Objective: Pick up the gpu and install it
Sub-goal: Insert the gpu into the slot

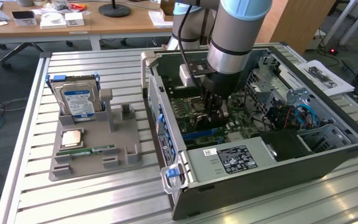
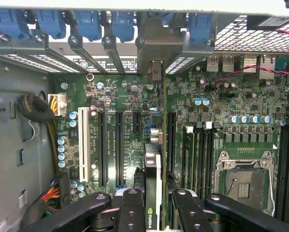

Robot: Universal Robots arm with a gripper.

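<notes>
GPU [image 2: 153, 186] is picked: clamped edge-on between the gripper [image 2: 156, 205] fingers [image 2: 132, 210], jaws closed on its two faces, green logo on the upper edge right at the hand. Pick-up step is done.

Install isn't confirmed. The hand is down inside the open case [image 1: 328, 154], with the card hanging straight below it over the motherboard [image 2: 115, 96]. In the wrist view the card runs out ahead of the fingertips toward the rear slot covers [image 2: 91, 24], in the lane just beside the long black slots [image 2: 102, 145]. CPU socket [image 2: 241, 179] is off to the hand's other side.

It looks lined up with a slot, but I can't tell if the bottom edge is in it — contact is hidden under the card. My read: full seating and release are not yet done.

Hard drive [image 1: 79, 100] and RAM stick [image 1: 95, 150] sit on the tray [image 1: 92, 168] outside the case — well apart from the hand.
</notes>
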